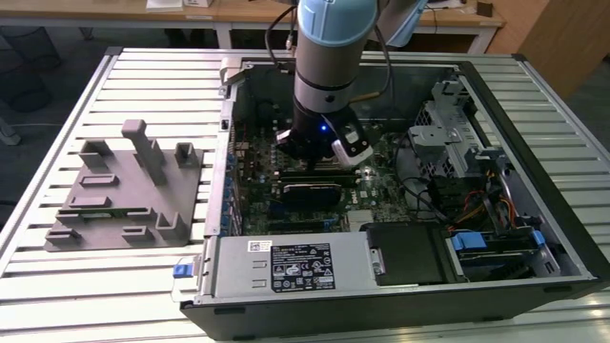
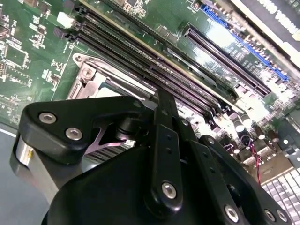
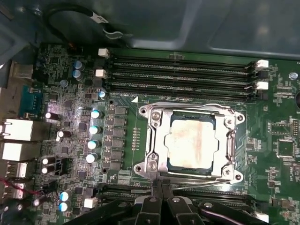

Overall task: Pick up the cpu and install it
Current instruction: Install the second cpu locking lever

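Observation:
The cpu [image 3: 193, 144], a square chip with a smeared silvery-white top, lies flat in the socket on the green motherboard. The socket's metal frame [image 3: 151, 140] surrounds it. My gripper [image 3: 158, 183] hovers just off one edge of the frame, its two black fingers pressed together with nothing between them. In the exterior view the gripper [image 1: 319, 151] hangs low inside the open computer case, over the middle of the board. The second wrist view shows a corner of the socket frame [image 2: 86, 74] behind the black finger linkage.
Memory slots [image 3: 183, 72] run along one side of the socket, capacitors [image 3: 93, 129] along another. Case walls, a drive cage [image 1: 448, 136] and the power supply [image 1: 286, 268] ring the board. A grey plastic fixture [image 1: 124, 189] sits on the slatted table at the exterior view's left.

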Robot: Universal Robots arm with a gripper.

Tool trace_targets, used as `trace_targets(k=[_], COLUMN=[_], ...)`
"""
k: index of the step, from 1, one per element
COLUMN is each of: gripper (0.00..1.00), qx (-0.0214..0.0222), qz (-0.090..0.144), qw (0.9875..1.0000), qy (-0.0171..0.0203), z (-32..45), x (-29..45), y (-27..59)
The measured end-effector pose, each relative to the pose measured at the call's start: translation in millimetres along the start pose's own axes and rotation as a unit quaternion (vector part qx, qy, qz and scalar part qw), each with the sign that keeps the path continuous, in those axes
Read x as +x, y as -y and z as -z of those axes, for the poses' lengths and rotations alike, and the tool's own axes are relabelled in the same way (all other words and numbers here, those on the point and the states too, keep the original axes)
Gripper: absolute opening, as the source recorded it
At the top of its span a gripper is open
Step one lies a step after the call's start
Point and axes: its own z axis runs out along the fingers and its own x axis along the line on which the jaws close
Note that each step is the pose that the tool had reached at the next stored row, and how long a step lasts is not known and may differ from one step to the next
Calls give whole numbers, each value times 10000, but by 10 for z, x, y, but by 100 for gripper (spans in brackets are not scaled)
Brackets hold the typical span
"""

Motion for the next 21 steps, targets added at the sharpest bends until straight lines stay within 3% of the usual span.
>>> trace_targets(k=[2,5,14,21], gripper=[11,11,11,11], qx=[-15,-73,-164,-287], qz=[0,1,3,5], qw=[10000,10000,9999,9996], qy=[0,4,9,16], z=[-19,-18,-16,-53], x=[2,13,67,121], y=[5,41,126,129])
